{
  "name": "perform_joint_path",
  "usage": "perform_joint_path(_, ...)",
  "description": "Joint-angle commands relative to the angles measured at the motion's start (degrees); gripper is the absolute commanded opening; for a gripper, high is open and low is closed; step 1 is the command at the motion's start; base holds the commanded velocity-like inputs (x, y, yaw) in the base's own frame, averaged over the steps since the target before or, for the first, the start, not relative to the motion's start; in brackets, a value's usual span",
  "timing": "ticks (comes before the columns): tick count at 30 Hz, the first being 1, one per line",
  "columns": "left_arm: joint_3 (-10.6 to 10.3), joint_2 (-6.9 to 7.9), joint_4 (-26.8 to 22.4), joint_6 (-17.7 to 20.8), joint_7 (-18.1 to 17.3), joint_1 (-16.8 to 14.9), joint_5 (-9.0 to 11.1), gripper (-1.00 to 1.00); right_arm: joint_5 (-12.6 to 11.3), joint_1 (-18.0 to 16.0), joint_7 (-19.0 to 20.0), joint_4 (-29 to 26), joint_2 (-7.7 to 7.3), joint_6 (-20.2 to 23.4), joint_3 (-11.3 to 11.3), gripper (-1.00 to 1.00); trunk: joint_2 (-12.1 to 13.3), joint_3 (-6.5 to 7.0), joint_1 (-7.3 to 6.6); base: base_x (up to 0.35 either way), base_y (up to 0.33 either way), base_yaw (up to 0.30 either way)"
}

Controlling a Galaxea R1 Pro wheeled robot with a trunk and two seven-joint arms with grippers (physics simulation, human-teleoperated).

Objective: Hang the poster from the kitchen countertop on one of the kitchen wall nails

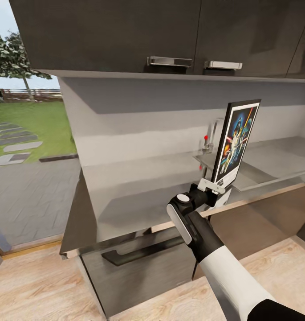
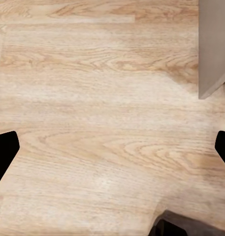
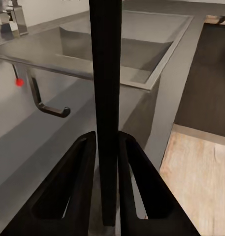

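We hold the poster upright above the kitchen surface, lifted and not yet hung.

Nearest us, our right claw [image 1: 213, 187] is clamped on the lower edge of the poster [image 1: 236, 140]; in the right wrist view both fingers [image 3: 78, 182] press flat against its thin black frame. Our left claw [image 2: 112, 147] hangs spread wide over the wood floor [image 2: 92, 73], holding nothing. To carry well, we judge we should keep the grip firm, hold the poster vertical, and lift it clear of the tap [image 1: 209, 138] and the upper cabinets [image 1: 125, 35] before turning to look for a nail. The poster is an upright rectangle: black frame, white border, colourful figures on dark blue. It stands above the surface [image 1: 139, 187], beside the sink [image 3: 142, 44].
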Motion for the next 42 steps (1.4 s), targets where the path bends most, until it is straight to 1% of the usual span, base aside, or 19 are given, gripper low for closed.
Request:
perform_joint_path(1,0.0,0.11,0.0,-0.1,0.0,0.0,0.1,1.0,-0.3,-0.1,-0.3,-0.1,-0.01,0.4,0.1,-1.0,0.0,-0.04,0.0,-0.031,0.0,0.03)
perform_joint_path(4,0.0,0.3,-0.1,-0.1,0.0,0.0,0.1,1.0,-0.3,-0.1,-0.3,-0.2,-0.01,0.5,0.1,-1.0,0.0,-0.04,0.0,-0.016,0.0,0.143)
perform_joint_path(12,0.0,0.35,-0.1,-0.1,0.0,0.0,0.1,1.0,-0.3,-0.1,-0.3,-0.2,-0.01,0.5,0.2,-1.0,0.0,-0.04,0.0,-0.046,0.0,0.265)
perform_joint_path(25,0.0,0.35,-0.1,-0.2,0.0,0.0,0.1,1.0,-0.3,-0.1,-0.3,-0.2,0.0,0.5,0.2,-1.0,0.0,-0.04,0.0,-0.282,0.0,0.104)
perform_joint_path(32,0.0,0.35,-0.1,-0.2,0.0,0.0,0.1,1.0,-0.3,-0.1,-0.3,-0.1,0.06,0.5,0.2,-1.0,0.0,-0.04,0.0,-0.134,0.0,0.255)
perform_joint_path(42,0.0,0.35,0.0,-0.2,0.0,0.0,0.1,1.0,-0.3,-0.1,-0.3,-0.1,0.07,0.5,0.2,-1.0,0.0,-0.04,0.0,-0.311,0.0,0.255)
